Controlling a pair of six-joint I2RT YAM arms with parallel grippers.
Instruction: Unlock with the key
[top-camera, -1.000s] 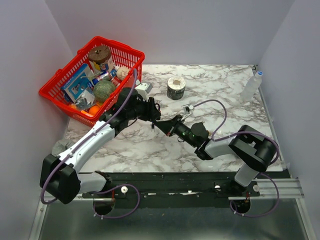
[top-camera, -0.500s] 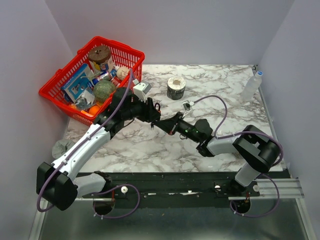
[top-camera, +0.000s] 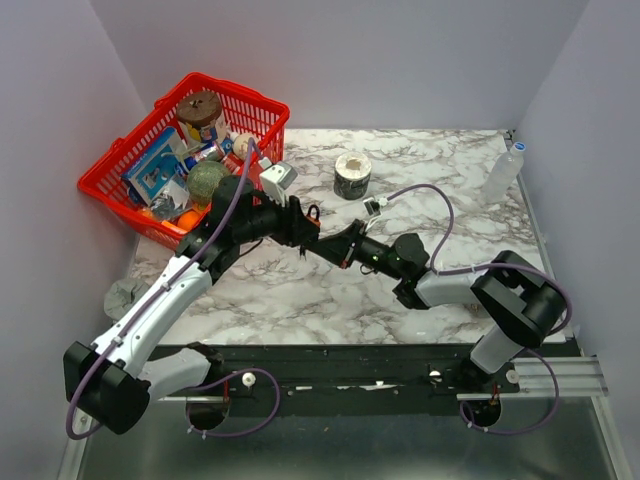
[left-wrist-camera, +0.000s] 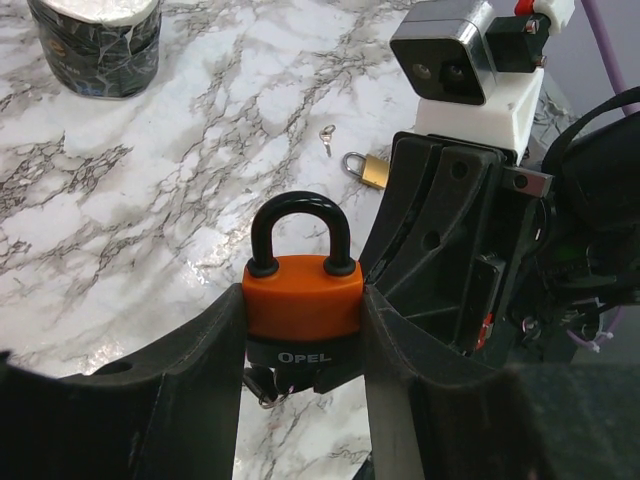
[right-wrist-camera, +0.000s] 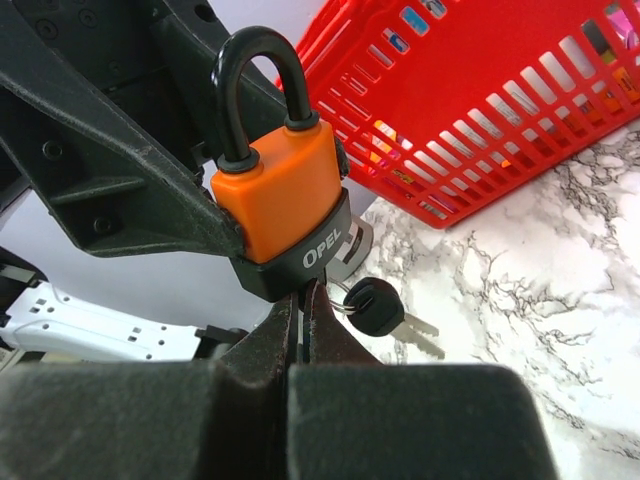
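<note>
An orange-and-black padlock (left-wrist-camera: 302, 298) with a closed black shackle is held upright above the table between the fingers of my left gripper (left-wrist-camera: 302, 312). In the right wrist view the padlock (right-wrist-camera: 280, 190) has my right gripper (right-wrist-camera: 302, 300) pressed up against its black underside, shut on the key at the keyhole. Most of that key is hidden by the fingertips. A wire ring runs from there to a spare black-headed key (right-wrist-camera: 375, 305) that hangs beside them. In the top view the two grippers meet over the table's left centre at the padlock (top-camera: 310, 230).
A small brass padlock (left-wrist-camera: 370, 170) and a tiny loose key (left-wrist-camera: 326, 138) lie on the marble. A tape roll (top-camera: 352, 175) stands behind them. A red basket (top-camera: 120, 190) full of items is at the back left, and a plastic bottle (top-camera: 503, 172) at the far right.
Both grippers have risen slightly together. The left arm's elbow has swung outward. Both grips look unchanged.
</note>
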